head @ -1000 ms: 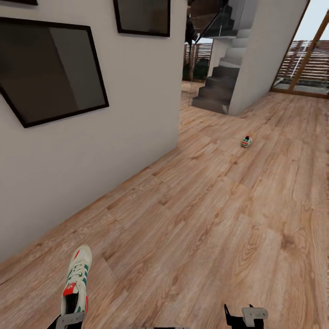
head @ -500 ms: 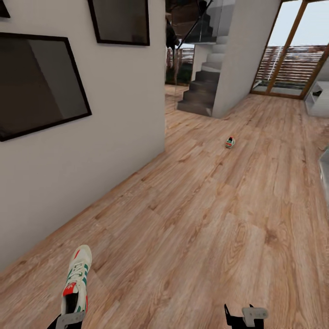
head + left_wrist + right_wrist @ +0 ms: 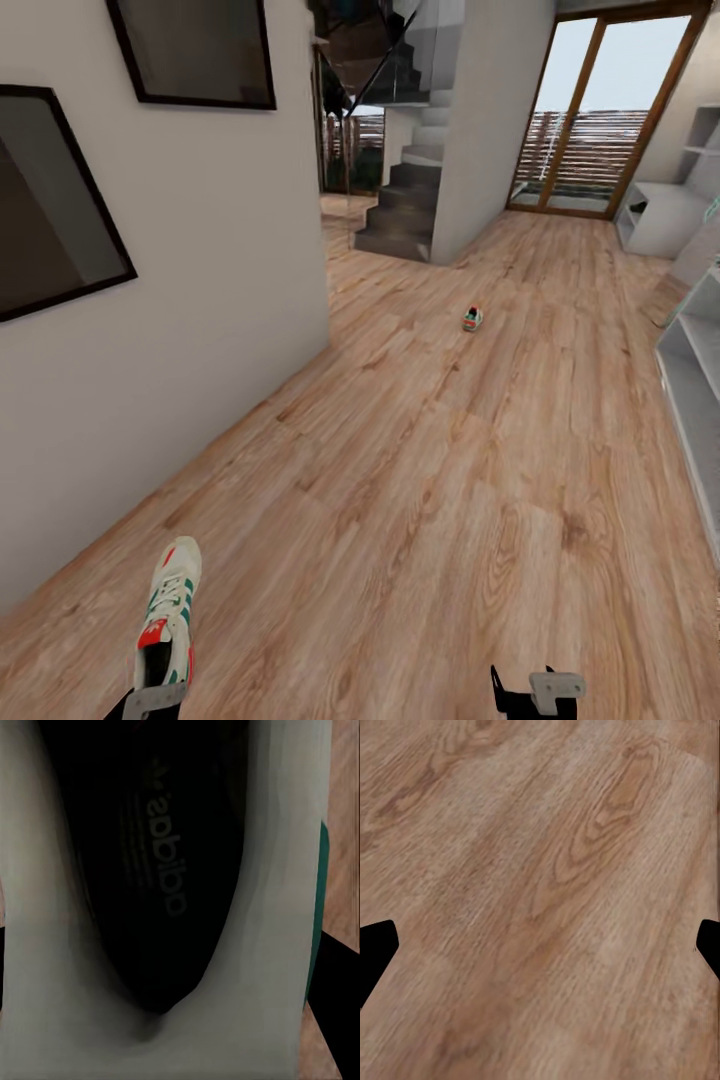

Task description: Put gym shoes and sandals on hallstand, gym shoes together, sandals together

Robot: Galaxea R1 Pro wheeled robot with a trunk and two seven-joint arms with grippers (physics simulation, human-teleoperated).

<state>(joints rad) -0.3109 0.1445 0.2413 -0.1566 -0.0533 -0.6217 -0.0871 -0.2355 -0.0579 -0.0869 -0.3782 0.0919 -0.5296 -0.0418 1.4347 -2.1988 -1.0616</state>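
Note:
My left gripper is shut on the heel of a white gym shoe with green stripes and a red-orange tongue patch, held above the corridor floor at the lower left. The left wrist view looks into that shoe's dark insole. The second gym shoe lies far ahead on the floor near the stairs. The pale-grey hallstand runs along the right edge. My right gripper is open and empty, over bare planks. The sandals are out of view.
A white wall with dark framed pictures runs along the left. Dark stairs and a white pillar stand ahead, with a glazed door beyond. A low white unit sits at the far right.
The whole picture has slid left, so the camera has turned right and the hallstand has come into view. Both grippers and the held shoe keep their places in the picture.

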